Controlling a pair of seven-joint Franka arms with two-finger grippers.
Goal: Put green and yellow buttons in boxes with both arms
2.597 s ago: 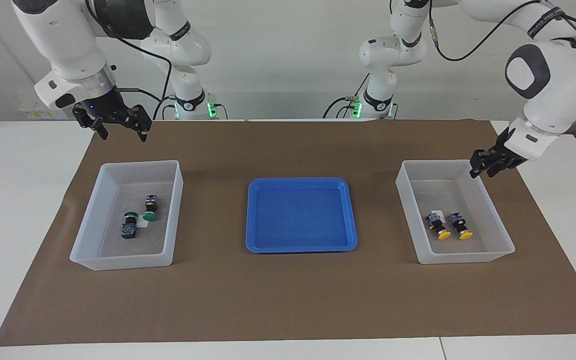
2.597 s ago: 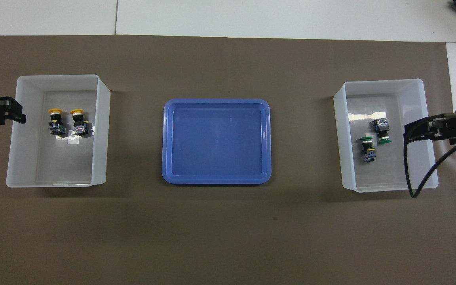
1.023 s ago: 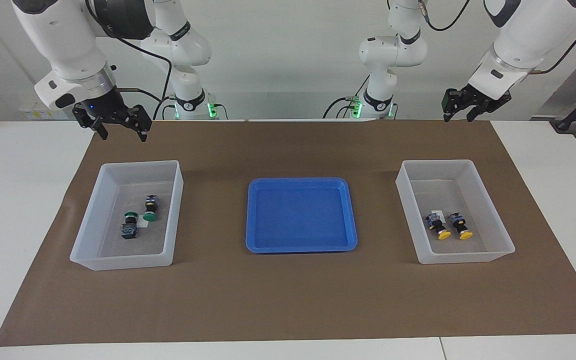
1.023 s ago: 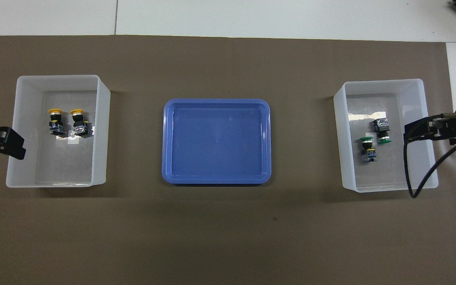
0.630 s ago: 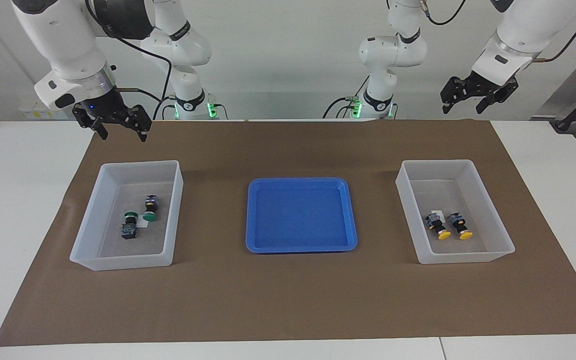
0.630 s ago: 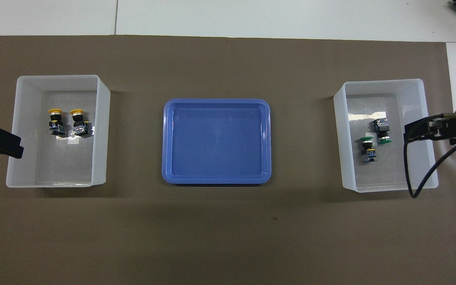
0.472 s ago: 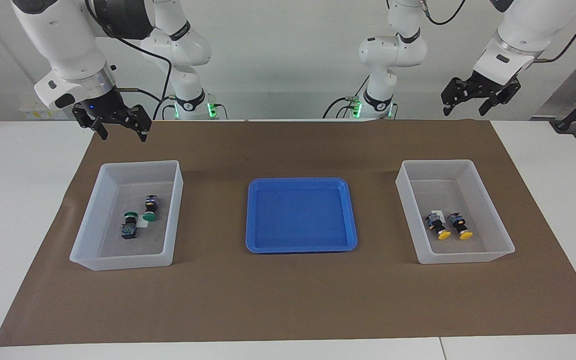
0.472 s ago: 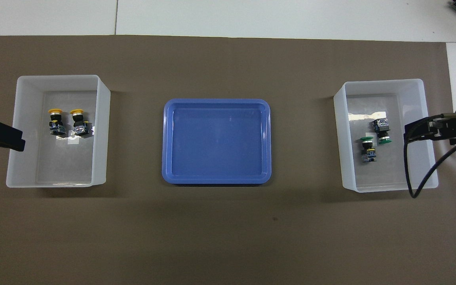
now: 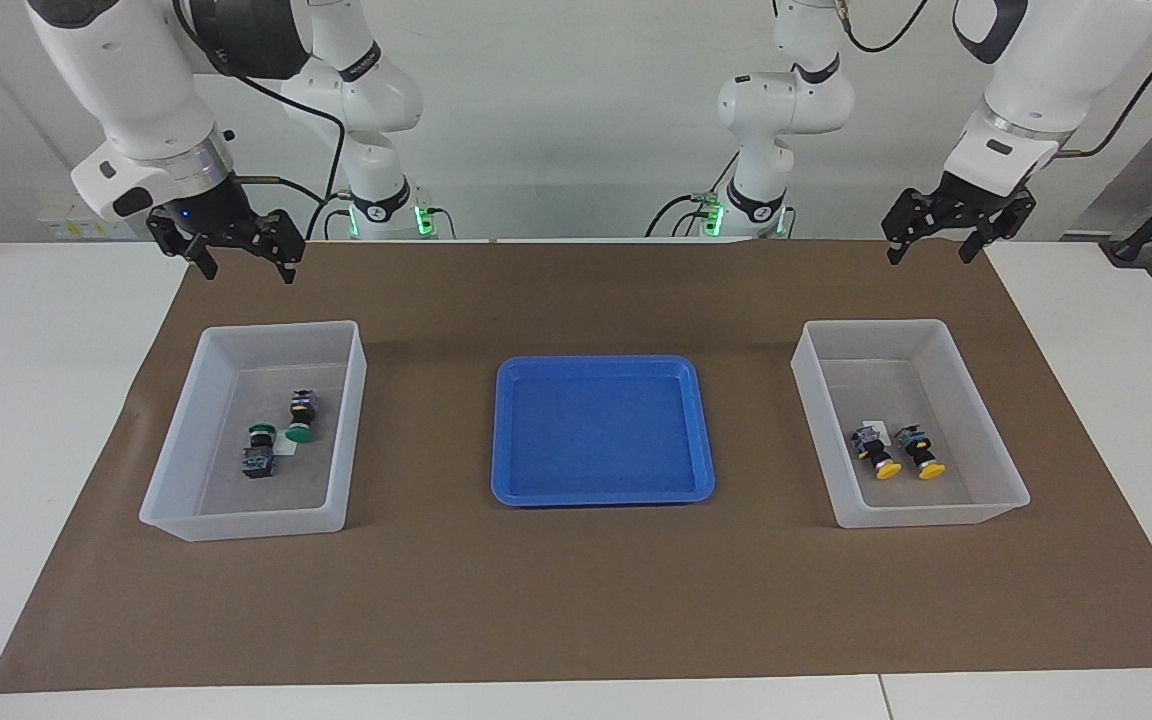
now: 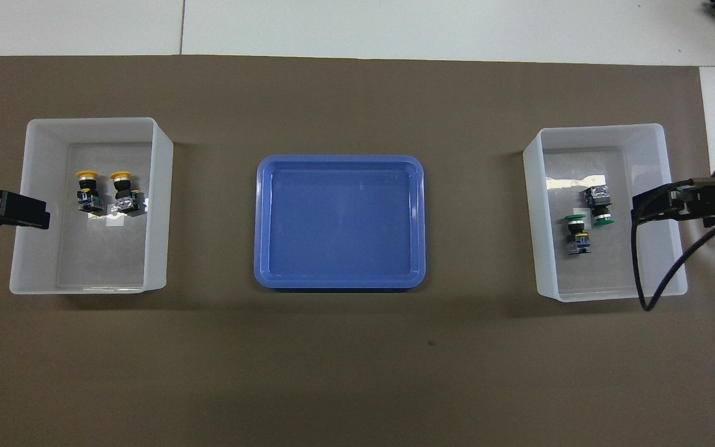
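Observation:
Two yellow buttons (image 9: 898, 453) (image 10: 106, 194) lie side by side in the box (image 9: 991, 455) (image 10: 159, 205) at the left arm's end. Two green buttons (image 9: 279, 435) (image 10: 588, 218) lie in the box (image 9: 171, 455) (image 10: 534, 217) at the right arm's end. My left gripper (image 9: 929, 255) (image 10: 22, 211) is open and empty, raised high over the mat by the yellow buttons' box. My right gripper (image 9: 246, 270) (image 10: 661, 208) is open and empty, raised over the mat by the green buttons' box. Neither touches a box.
A shallow blue tray (image 9: 504, 430) (image 10: 262, 223) sits on the brown mat (image 9: 576, 590) between the two boxes, with nothing in it. White tabletop borders the mat at both ends.
My left gripper has lifted away from the rim of the yellow buttons' box to a high spot over the mat, then settled slightly lower. The right arm has not moved.

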